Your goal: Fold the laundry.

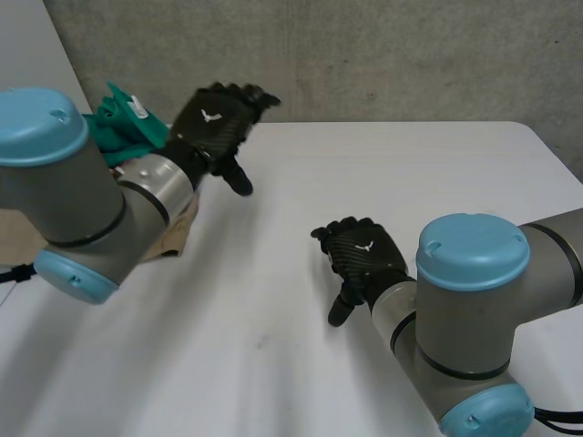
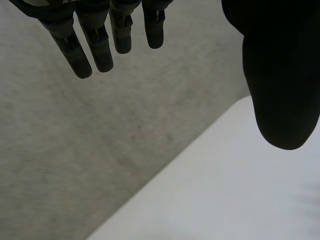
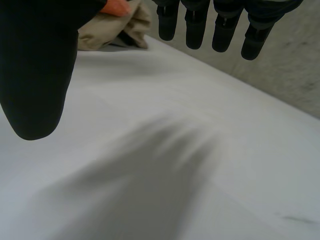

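Two hands empty, fingers straight: left hand point(image 1: 219, 123) raised over table point(image 1: 410, 182) far edge, right hand point(image 1: 364, 258) low over table middle. Laundry pile point(image 1: 126, 135), green and beige, at table left edge. Step, likely: fetch garment. Next: left hand to pile, pinch one piece.

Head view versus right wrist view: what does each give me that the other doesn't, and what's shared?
Head view adds the left hand, raised and open, beside a green cloth. Right wrist view adds an orange piece against the beige cloth. Both have the open right hand, the beige cloth and the white table.
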